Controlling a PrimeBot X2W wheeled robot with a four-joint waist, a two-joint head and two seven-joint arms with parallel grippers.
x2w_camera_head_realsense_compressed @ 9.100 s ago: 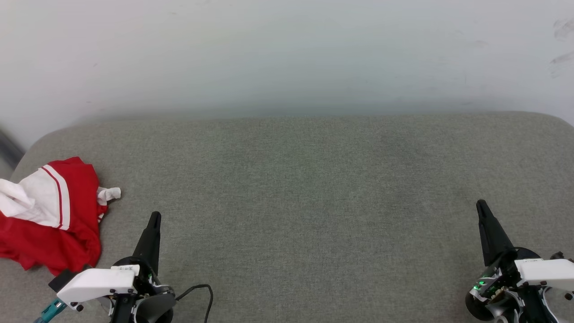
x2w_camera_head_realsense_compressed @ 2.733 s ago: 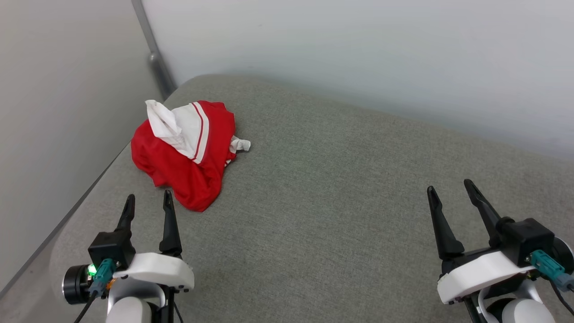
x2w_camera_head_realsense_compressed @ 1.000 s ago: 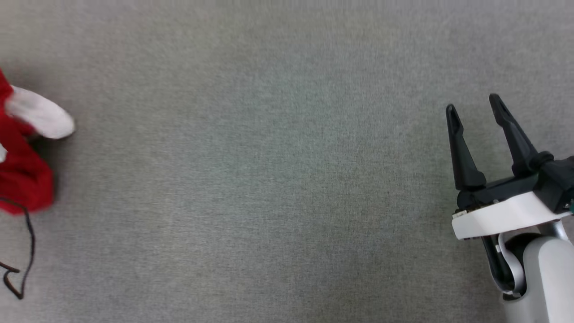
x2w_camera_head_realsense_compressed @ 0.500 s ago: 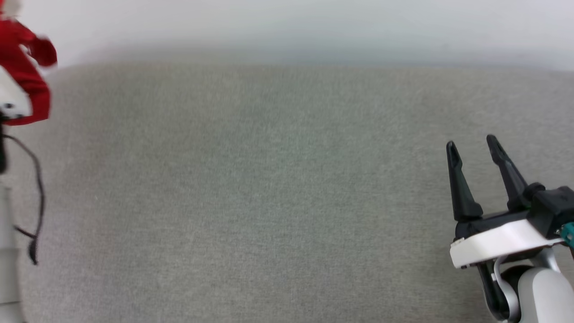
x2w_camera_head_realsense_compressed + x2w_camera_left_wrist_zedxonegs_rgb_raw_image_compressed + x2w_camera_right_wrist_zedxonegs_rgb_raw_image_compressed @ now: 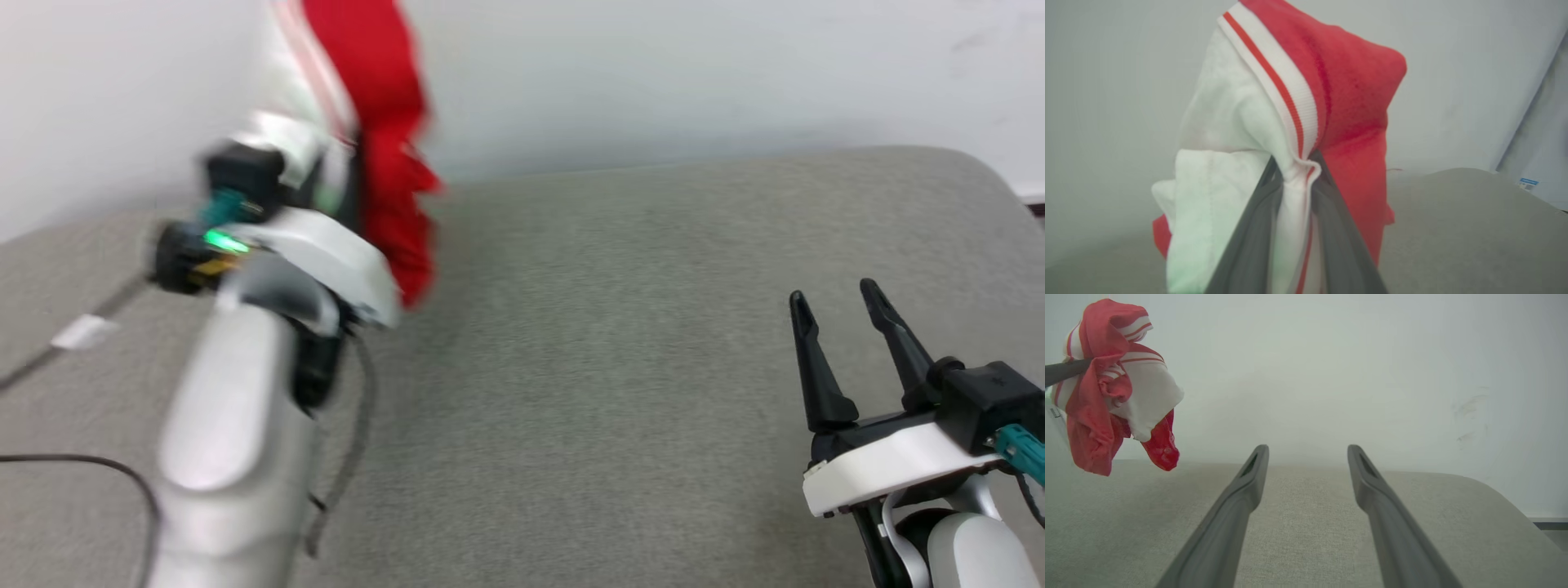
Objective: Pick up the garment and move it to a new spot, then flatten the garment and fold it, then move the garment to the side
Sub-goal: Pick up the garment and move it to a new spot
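So the garment (image 5: 1347, 102) is being held up off the grey cushion (image 5: 620, 343). It's being pinched at its striped trim by the left gripper (image 5: 1294, 165), with the fingers pressed nearly together on the fabric. It's being dangled in a bunched lump over the left side, near the wall (image 5: 653, 65) (head view is pretty blurry there). The right gripper (image 5: 833, 292) is being held spread wide, nothing in it. Pickup looks done. Setting down somewhere new, flattening, folding and the move aside are all being left for later.
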